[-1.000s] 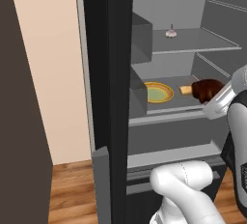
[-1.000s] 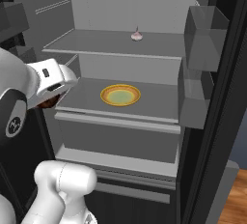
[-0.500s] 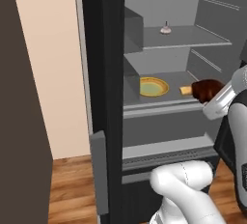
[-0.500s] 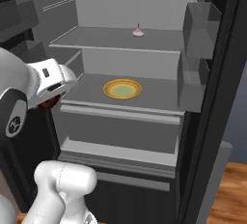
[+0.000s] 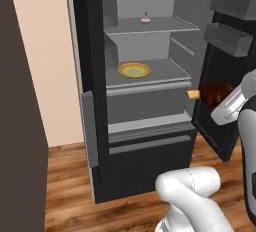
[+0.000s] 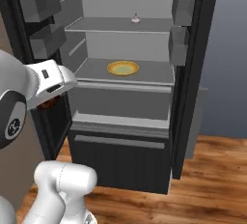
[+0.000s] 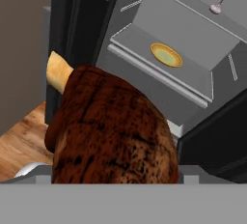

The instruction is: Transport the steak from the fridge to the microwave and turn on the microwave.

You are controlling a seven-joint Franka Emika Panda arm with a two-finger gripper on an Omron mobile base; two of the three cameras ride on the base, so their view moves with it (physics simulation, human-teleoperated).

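Gripper [image 5: 216, 101] spread wide around steak [image 5: 215, 94], held outside fridge [image 5: 150, 141], in front of its open right door. Yellow-rimmed plate [image 5: 134, 69] on middle fridge shelf; small pale item [image 5: 145, 19] on shelf above. Wood plank floor [image 5: 70, 196] below fridge; beige wall [image 5: 42, 66] to its left.

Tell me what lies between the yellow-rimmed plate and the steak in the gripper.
In the hand view, bare grey shelf and its front edge, then open air down to the steak. Nothing else sits between it and the plate.

The hand [image 5: 212, 101] holds the steak [image 5: 215, 94] outside the open fridge [image 5: 150, 126], clear of its shelves.
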